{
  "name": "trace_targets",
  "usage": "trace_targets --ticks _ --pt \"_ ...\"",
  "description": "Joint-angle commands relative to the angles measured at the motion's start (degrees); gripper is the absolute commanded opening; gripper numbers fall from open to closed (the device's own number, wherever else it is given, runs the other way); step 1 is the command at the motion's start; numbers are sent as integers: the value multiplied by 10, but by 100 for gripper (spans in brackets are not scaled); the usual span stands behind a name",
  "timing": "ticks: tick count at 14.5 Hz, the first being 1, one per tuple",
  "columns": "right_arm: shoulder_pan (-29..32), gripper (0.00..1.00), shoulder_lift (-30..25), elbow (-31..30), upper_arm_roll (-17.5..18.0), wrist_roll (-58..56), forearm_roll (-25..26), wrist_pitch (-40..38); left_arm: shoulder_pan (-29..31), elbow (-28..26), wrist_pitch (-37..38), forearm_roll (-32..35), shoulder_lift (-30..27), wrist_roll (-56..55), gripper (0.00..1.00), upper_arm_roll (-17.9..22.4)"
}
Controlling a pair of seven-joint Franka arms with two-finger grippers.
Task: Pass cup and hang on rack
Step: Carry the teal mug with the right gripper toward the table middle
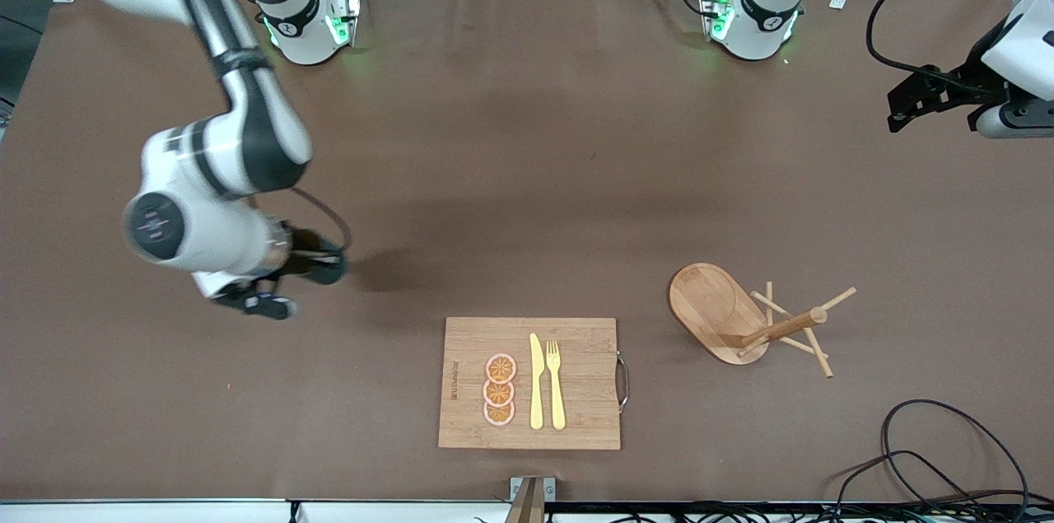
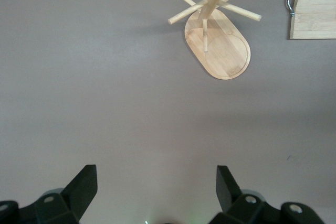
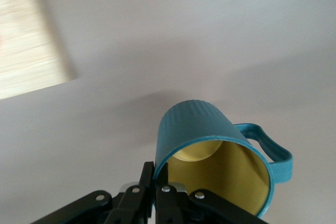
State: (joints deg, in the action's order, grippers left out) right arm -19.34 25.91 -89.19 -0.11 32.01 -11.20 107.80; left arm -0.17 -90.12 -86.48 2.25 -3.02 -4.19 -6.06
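Right end effector (image 3: 155, 190): mine, clenched on the cup (image 3: 218, 163) by its rim wall, well above the table (image 1: 527, 177) at the right arm's end.
Cup: stiff, light, glazed and likely slippery; handle stays free for a peg.
Left end effector (image 2: 157, 192): released, waiting.
Rack (image 1: 745, 317): upright, well apart; bare table between.

1. Cup (image 3: 210, 129): one.
2. Rack (image 1: 725, 317): one, oval base, central post.
3. Cutting board (image 1: 576, 416): one.
4. Orange slices (image 1: 500, 389): three, on the board.
5. Knife (image 1: 536, 383): one.
6. Fork (image 1: 556, 383): one.
7. Arms: two, each with one end effector: right end effector (image 3: 155, 182), left end effector (image 2: 157, 190).
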Motion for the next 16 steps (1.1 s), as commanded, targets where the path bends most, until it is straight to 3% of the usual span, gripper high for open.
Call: trace_targets --ticks 1,3,7,10,12,13,14,15,16 --pt "-110 0 72 100 -9 157 -34 -2 -4 10 -1 -8 5 -4 100 -4" --pt "-192 0 140 181 -11 267 -30 70 -4 10 -2 -20 10 -3 100 -5" --pt "-278 0 235 224 -10 344 -32 255 -5 10 -4 -32 15 -3 100 -13" --pt "-310 1 294 270 -10 390 -32 301 -5 9 -12 -32 28 -4 100 -25" --pt "-316 25 300 269 -11 399 -30 309 -6 9 -15 -32 38 -6 100 -33" --pt "-315 57 296 269 -12 398 -29 302 -6 9 -17 -32 42 -6 100 -40" --pt "-307 70 285 269 -13 397 -29 278 -5 9 -24 -32 49 -8 100 -47" --pt "-299 93 270 270 -16 397 -29 247 -5 9 -28 -32 55 -17 100 -57" --pt "-287 100 255 270 -16 395 -29 220 -5 9 -33 -32 63 -26 100 -64"
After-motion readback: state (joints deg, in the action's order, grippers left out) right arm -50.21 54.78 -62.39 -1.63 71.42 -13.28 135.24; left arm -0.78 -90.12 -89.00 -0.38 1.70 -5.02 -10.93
